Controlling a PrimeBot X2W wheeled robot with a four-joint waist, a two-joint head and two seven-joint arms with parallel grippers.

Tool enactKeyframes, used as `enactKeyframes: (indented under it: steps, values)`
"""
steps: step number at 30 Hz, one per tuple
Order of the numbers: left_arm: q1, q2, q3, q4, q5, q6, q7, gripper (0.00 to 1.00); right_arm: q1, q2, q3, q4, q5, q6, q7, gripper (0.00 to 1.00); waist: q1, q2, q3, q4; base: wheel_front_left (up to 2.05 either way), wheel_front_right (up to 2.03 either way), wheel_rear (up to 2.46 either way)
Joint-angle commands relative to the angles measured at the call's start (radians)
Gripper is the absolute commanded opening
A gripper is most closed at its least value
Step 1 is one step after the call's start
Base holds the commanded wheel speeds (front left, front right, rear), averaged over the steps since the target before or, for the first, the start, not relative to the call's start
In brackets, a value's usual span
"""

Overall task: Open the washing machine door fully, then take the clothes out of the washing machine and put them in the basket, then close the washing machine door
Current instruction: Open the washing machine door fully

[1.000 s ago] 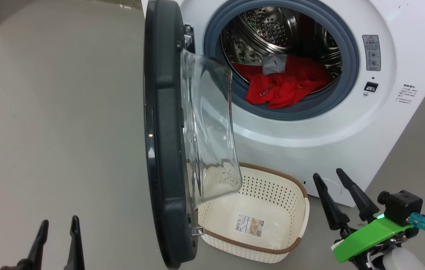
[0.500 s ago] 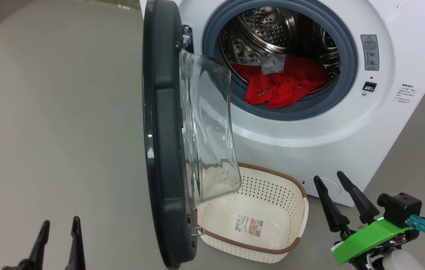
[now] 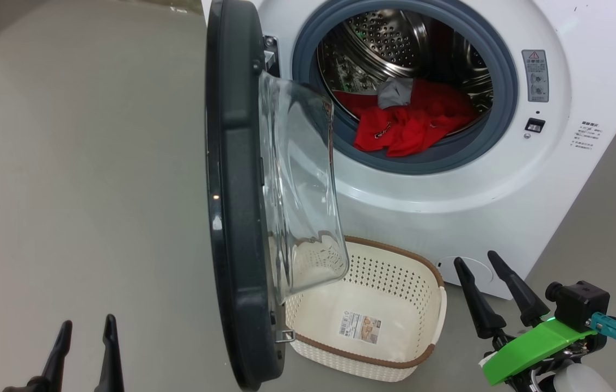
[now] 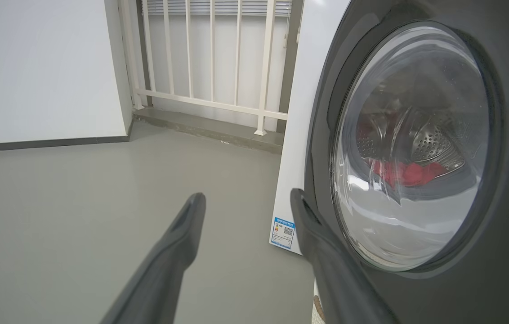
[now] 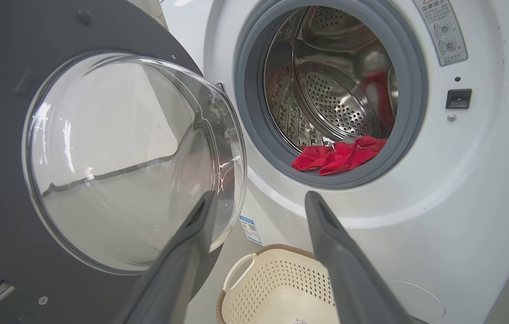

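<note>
While the washing machine [image 3: 558, 179] stands with its mouth uncovered, the washing machine door [image 3: 237, 218] hangs swung out, edge-on in the head view. Under the door's glass bowl sits the basket [image 3: 395, 251], a barcode sticker [image 3: 361, 326] on its bottom. The clothes [image 3: 411, 128] lie heaped at the drum's [image 3: 389, 38] front. The left gripper [image 3: 87, 321] and right gripper [image 3: 475, 257] are both spread, holding nothing. A grey warning sticker [image 3: 536, 76] and a blue QR label [image 4: 283, 233] bear print too small to read.
</note>
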Motion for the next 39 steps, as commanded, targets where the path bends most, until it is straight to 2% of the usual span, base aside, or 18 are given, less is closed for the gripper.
enactKeyframes:
  steps: [1, 9, 12, 13, 14, 15, 24, 39]
  values:
    - [-0.031, 0.022, 0.031, -0.019, -0.007, 0.011, -0.011, 1.0, -0.015, -0.005, 0.02, -0.019, -0.001, 0.007, -0.012, 1.0, 0.0, 0.0, 0.0, 0.0, 0.0, 0.0, 0.0]
    - [-0.033, 0.026, 0.026, -0.02, -0.01, 0.012, -0.012, 1.0, -0.015, -0.006, 0.019, -0.015, 0.009, 0.007, -0.012, 1.0, 0.0, 0.0, 0.002, -0.002, 0.0, 0.0, 0.0]
    - [-0.035, 0.029, 0.025, -0.02, -0.011, 0.012, -0.012, 0.47, -0.015, -0.007, 0.021, -0.012, 0.009, 0.007, -0.012, 1.0, 0.0, 0.0, 0.002, -0.002, 0.0, 0.0, 0.0]
    - [-0.035, 0.03, 0.024, -0.02, -0.012, 0.012, -0.013, 0.35, -0.015, -0.007, 0.021, -0.012, 0.009, 0.007, -0.012, 1.0, 0.0, 0.0, 0.001, -0.002, 0.0, 0.0, 0.0]
    - [-0.036, 0.031, 0.023, -0.021, -0.012, 0.011, -0.013, 0.08, -0.015, -0.007, 0.022, -0.011, 0.009, 0.007, -0.012, 1.0, 0.0, 0.0, 0.001, -0.002, 0.0, 0.0, 0.0]
    - [-0.037, 0.033, 0.022, -0.022, -0.012, 0.011, -0.013, 0.0, -0.014, -0.006, 0.022, -0.01, 0.009, 0.007, -0.012, 1.0, 0.0, 0.0, 0.0, -0.002, 0.0, 0.0, 0.0]
    - [-0.048, 0.041, 0.013, -0.088, -0.011, 0.007, -0.014, 0.0, -0.007, -0.002, 0.026, -0.004, 0.012, 0.007, -0.012, 1.0, 0.0, 0.0, -0.014, -0.005, 0.0, 0.0, 0.0]
    - [-0.089, 0.021, -0.057, -0.397, 0.021, -0.02, -0.018, 0.0, -0.007, -0.006, 0.033, -0.008, 0.015, 0.007, -0.012, 1.0, 0.0, 0.0, -0.016, -0.009, 0.0, 0.0, 0.0]
